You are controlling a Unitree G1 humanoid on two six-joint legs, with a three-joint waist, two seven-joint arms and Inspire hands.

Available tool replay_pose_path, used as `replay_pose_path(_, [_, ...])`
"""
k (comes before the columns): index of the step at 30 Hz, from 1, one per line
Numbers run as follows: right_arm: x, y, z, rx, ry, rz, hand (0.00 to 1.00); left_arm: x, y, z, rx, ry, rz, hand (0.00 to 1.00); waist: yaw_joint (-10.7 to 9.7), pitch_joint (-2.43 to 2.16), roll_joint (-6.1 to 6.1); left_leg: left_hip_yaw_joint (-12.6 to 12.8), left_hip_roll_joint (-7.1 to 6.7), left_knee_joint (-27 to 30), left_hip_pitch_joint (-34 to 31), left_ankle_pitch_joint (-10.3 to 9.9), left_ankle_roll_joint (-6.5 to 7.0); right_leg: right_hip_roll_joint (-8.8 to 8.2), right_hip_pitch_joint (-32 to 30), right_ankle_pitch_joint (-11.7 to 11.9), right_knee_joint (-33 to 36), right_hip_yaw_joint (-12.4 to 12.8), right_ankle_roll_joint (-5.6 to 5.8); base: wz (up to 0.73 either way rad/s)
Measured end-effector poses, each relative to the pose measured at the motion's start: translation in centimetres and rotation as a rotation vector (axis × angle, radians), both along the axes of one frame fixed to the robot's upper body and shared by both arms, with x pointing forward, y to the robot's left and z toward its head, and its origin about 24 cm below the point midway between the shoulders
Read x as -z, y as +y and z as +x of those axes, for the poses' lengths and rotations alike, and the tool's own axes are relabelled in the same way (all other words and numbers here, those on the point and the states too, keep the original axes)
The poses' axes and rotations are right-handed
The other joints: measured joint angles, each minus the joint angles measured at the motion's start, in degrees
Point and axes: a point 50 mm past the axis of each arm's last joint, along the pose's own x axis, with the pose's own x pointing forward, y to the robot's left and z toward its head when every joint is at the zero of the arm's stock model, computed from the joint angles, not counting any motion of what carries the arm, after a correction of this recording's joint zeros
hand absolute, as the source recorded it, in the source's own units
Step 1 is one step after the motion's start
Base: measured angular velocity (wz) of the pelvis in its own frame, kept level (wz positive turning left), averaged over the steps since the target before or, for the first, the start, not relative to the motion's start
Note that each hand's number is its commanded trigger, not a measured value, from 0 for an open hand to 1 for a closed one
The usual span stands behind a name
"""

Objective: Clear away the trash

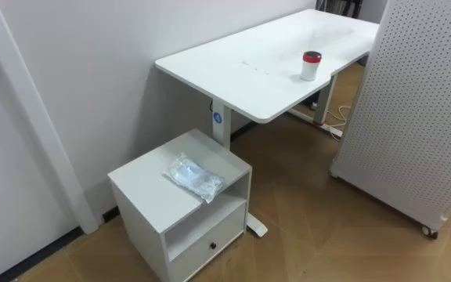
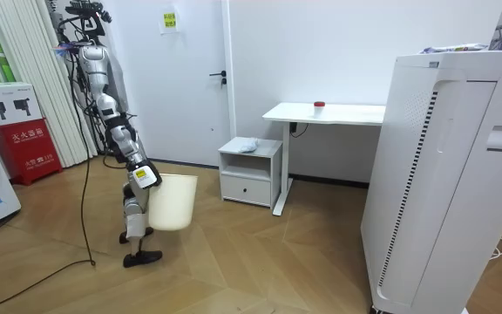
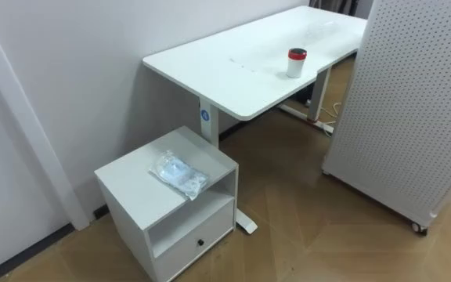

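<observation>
Approach step: the crumpled plastic bag lies on the low cabinet beside the worktop; right hand at the bin, fingers shut; next, probably step closer and reach

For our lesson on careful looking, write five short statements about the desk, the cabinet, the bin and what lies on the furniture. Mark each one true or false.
1. A crumpled plastic bag lies on top of the small cabinet. True.
2. The red-lidded cup stands on the floor. False: it stands upright on the desk.
3. The cabinet's drawer is pulled open. False: it is shut, with an open shelf above it.
4. The cabinet stands at the end of the desk, next to its leg. True.
5. The pale bin stands under the desk. False: it is at the robot, some way from the cabinet.
</observation>
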Motion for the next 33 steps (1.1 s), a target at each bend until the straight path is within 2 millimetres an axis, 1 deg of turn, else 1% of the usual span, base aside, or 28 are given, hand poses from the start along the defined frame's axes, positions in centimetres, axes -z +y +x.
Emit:
replay_pose_path(4, [0.0, 0.0, 0.0, 0.0, -0.001, 0.001, 1.0, 0.0, 0.0, -0.2, -0.001, 0.005, -0.001, 0.0, -0.01, 0.02, -0.03, 0.21, 0.16, 0.03, -0.31, -0.07, -0.1, 0.18, -0.47, 0.08, 0.1, 0.32, -0.12, -0.03])
replay_pose_path(6, [0.0, 0.0, 0.5, -0.003, -0.009, 0.001, 1.0, 0.0, 0.0, -0.1, -0.003, 0.003, -0.002, 0.0, -0.01, -0.01, -0.18, 0.19, 0.18, 0.07, -0.6, -0.07, -0.1, 0.18, -0.61, 0.09, 0.11, 0.33, -0.14, 0.0])
replay_pose_path(8, [0.0, 0.1, 0.7, -0.008, 0.006, 0.014, 1.0, 0.0, 0.0, 0.2, -0.006, -0.002, -0.002, 0.0, 0.01, -0.11, -0.41, 0.2, 0.18, 0.17, -0.98, -0.07, -0.1, 0.2, -1.3, 0.12, 0.1, 0.36, -0.19, 0.0])
replay_pose_path(11, [0.1, 0.3, 1.1, -0.013, 0.008, 0.035, 1.0, 0.0, 0.0, 0.6, -0.004, -0.014, -0.002, 0.0, 0.01, -0.11, -0.85, 0.19, 0.2, 0.26, -1.03, -0.06, -0.1, 0.2, -1.35, 0.14, 0.09, 0.31, -0.21, 0.0])
replay_pose_path(14, [0.1, 0.4, 1.1, -0.02, 0.006, 0.05, 1.0, -0.1, 0.2, 0.8, 0.0, -0.02, 0.003, 0.0, -0.03, -0.04, -1.3, 0.19, 0.2, 0.25, -0.87, -0.06, -0.1, 0.2, -0.99, 0.14, -0.03, 0.34, -0.21, 0.0])
replay_pose_path(16, [0.1, 0.5, 1.1, -0.025, 0.008, 0.057, 1.0, -0.1, 0.3, 0.9, 0.005, -0.021, 0.007, 0.0, -0.02, 0.16, -1.63, 0.2, 0.21, 0.2, -0.32, -0.06, -0.1, 0.2, -0.46, 0.14, -0.16, 0.34, -0.21, 0.0])
replay_pose_path(17, [0.1, 0.5, 1.0, -0.025, 0.012, 0.057, 1.0, -0.1, 0.3, 0.6, 0.007, -0.014, 0.007, 0.0, 0.07, 0.38, -1.46, 0.21, 0.22, 0.02, 0.18, -0.07, -0.1, 0.22, -0.27, 0.14, -0.19, 0.34, -0.2, -0.04])
replay_pose_path(19, [0.1, 0.6, 0.9, -0.033, 0.012, 0.058, 1.0, -0.1, 0.3, 0.1, 0.006, -0.001, 0.007, 0.0, 0.09, 0.44, -1.64, 0.18, 0.25, -0.01, 0.33, -0.07, -0.11, 0.22, 0.06, 0.13, -0.15, 0.22, -0.2, 0.0])
replay_pose_path(21, [0.1, 0.6, 0.9, -0.034, 0.013, 0.057, 1.0, -0.1, 0.3, -0.3, 0.004, 0.009, 0.008, 0.0, 0.04, 0.38, -1.72, 0.09, 0.27, -0.02, 0.13, -0.13, -0.19, 0.24, -0.16, 0.13, -0.04, 0.12, -0.2, 0.0])
replay_pose_path(24, [0.1, 0.6, 0.9, -0.026, 0.011, 0.06, 1.0, 0.0, 0.3, -0.9, 0.003, 0.028, 0.01, 0.0, 0.18, 0.14, -1.89, 0.08, 0.37, 0.05, -0.84, -0.18, -0.27, 0.29, -1.12, 0.13, 0.29, 0.07, -0.21, 0.0])
replay_pose_path(25, [0.2, 0.7, 0.9, -0.02, 0.01, 0.065, 1.0, 0.0, 0.3, -1.2, 0.001, 0.038, 0.011, 0.0, 0.16, -0.15, -1.58, 0.09, 0.46, 0.16, -1.09, -0.18, -0.28, 0.37, -1.39, 0.17, 0.4, 0.09, -0.27, 0.0])
replay_pose_path(26, [0.2, 0.7, 0.9, -0.008, 0.011, 0.069, 1.0, 0.0, 0.4, -1.4, -0.002, 0.047, 0.013, 0.0, 0.15, -0.06, -1.79, 0.06, 0.58, 0.42, -1.26, -0.22, -0.35, 0.45, -1.4, 0.21, 0.4, -0.08, -0.33, 0.03])
replay_pose_path(27, [0.2, 0.7, 0.8, -0.002, 0.011, 0.071, 1.0, 0.0, 0.4, -1.4, -0.004, 0.05, 0.014, 0.0, 0.14, -0.08, -1.77, 0.03, 0.63, 0.7, -1.45, -0.27, -0.43, 0.46, -1.41, 0.22, 0.4, -0.3, -0.35, 0.09])
replay_pose_path(29, [0.2, 0.7, 0.9, 0.008, 0.007, 0.076, 1.0, 0.0, 0.4, -1.2, -0.007, 0.046, 0.015, 0.0, 0.1, -0.14, -1.63, -0.13, 0.96, 2.16, -2.47, -0.75, -0.65, 0.6, -1.55, 0.16, 0.55, -1.18, -0.52, 0.06])
replay_pose_path(30, [0.2, 0.7, 0.9, 0.012, 0.005, 0.078, 1.0, 0.0, 0.4, -1.2, -0.012, 0.045, 0.014, 0.0, 0.2, -0.13, -1.57, -0.11, 1.09, 2.65, -2.83, -0.95, -0.71, 0.7, -1.71, 0.07, 0.95, -1.17, -0.67, 0.0])
replay_pose_path(32, [0.2, 0.8, 1.0, 0.017, -0.004, 0.091, 1.0, -0.1, 0.4, -0.9, -0.032, 0.029, 0.012, 0.0, 0.75, 0.13, -1.17, 0.14, 2.33, 6.73, -4.25, -2.83, -1.21, 1.6, -2.83, -0.48, 2.32, -1.26, -1.46, -0.13])
replay_pose_path(33, [0.2, 0.9, 1.1, 0.016, -0.007, 0.097, 1.0, -0.1, 0.5, -0.8, -0.042, 0.025, 0.012, 0.0, 1.06, 0.1, -1.11, 0.11, 2.85, 7.81, -4.92, -3.39, -1.47, 1.84, -3.28, -0.81, 2.98, -1.32, -1.71, -0.2])
